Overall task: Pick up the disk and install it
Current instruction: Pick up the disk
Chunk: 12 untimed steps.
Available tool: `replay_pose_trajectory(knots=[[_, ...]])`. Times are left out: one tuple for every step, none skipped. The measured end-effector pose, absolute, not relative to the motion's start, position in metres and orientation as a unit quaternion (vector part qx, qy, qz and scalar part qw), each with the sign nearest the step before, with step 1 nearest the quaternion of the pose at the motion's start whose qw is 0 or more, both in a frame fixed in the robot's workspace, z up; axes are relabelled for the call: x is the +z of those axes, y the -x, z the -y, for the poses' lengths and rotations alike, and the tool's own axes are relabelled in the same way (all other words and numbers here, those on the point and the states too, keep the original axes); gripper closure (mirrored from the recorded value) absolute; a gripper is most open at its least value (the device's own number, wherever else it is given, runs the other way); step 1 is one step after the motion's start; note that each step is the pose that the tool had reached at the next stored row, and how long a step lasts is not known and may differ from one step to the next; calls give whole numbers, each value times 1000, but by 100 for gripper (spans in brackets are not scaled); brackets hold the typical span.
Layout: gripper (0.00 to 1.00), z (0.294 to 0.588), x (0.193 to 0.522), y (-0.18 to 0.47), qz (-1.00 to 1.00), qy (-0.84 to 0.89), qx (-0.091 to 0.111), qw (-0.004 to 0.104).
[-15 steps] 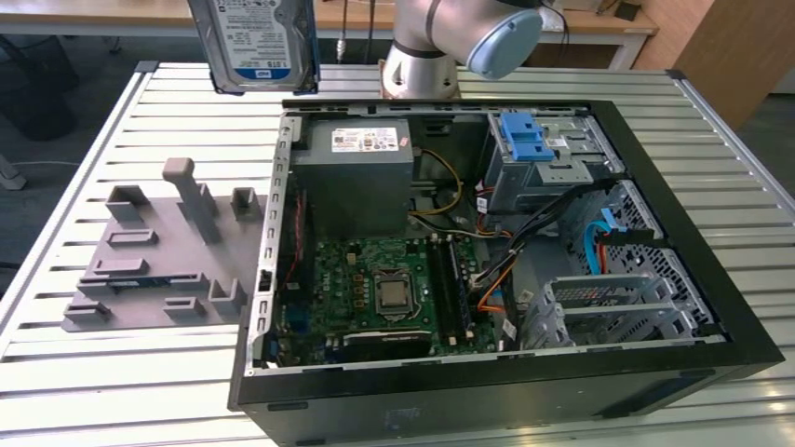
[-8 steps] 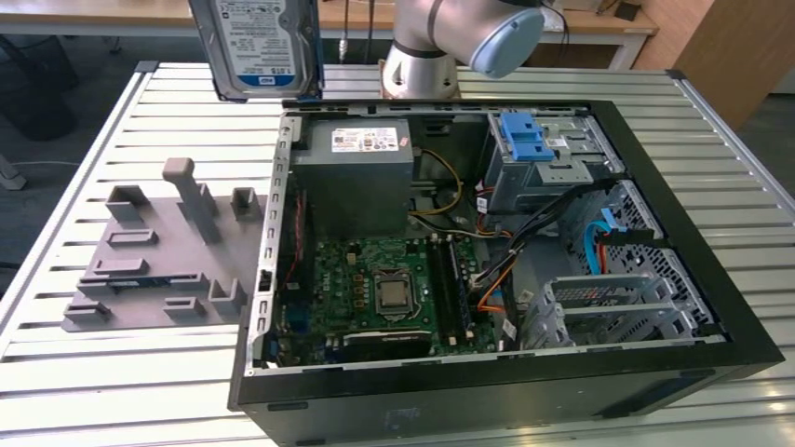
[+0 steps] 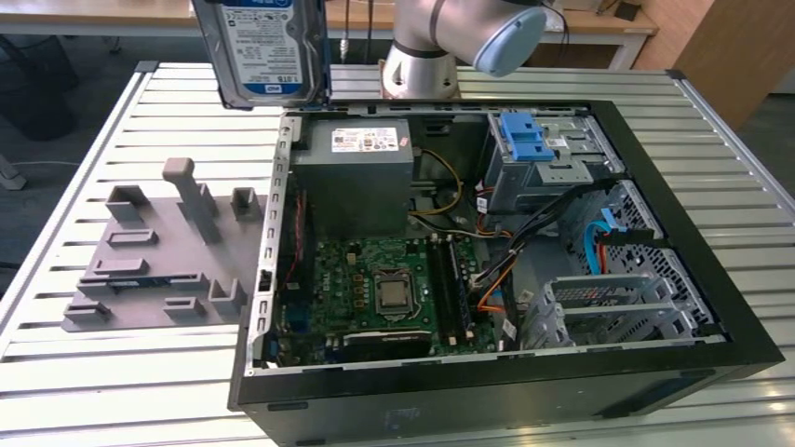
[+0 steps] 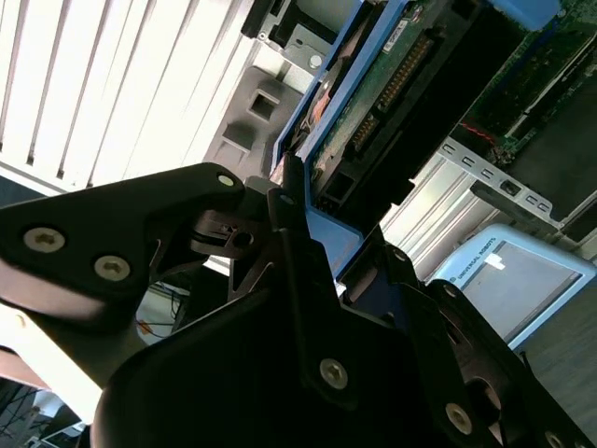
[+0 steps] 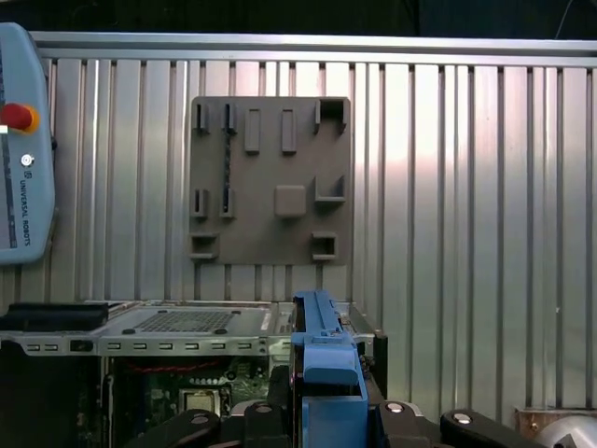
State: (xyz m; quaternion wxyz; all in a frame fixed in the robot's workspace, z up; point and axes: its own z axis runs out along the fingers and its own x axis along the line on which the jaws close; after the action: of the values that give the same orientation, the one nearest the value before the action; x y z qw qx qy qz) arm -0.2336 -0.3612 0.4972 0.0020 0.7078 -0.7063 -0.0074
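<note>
Pinched in black gripper [image 4: 336,233], flat silver-grey blue-railed hard drive [image 3: 264,47] aloft beyond open black computer case [image 3: 497,405], toward the exterior view's left; tilted, might snag its wall.

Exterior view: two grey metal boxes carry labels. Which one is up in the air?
The disk, the smaller one with the blue-and-white label, hangs upright in the air; the bigger grey box sits inside the computer case.

The arm [image 3: 423,47] holds its claw [image 4: 331,233] high, clamped on the disk [image 3: 264,47].
</note>
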Motion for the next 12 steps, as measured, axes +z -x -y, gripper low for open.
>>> replay_pose_trajectory(knots=[[64,363,497,232,706,-708,-7,2],[64,364,497,230,706,-708,-7,2],[64,366,497,229,706,-708,-7,2],[64,367,497,227,706,-708,-7,2],[64,368,497,226,706,-708,-7,2],[64,370,497,224,706,-708,-7,2],[64,371,497,222,706,-708,-7,2],[64,372,497,221,706,-708,-7,2],[64,374,497,219,706,-708,-7,2],[64,375,497,218,706,-708,-7,2],[64,376,497,216,706,-708,-7,2],[64,377,497,215,706,-708,-7,2]])
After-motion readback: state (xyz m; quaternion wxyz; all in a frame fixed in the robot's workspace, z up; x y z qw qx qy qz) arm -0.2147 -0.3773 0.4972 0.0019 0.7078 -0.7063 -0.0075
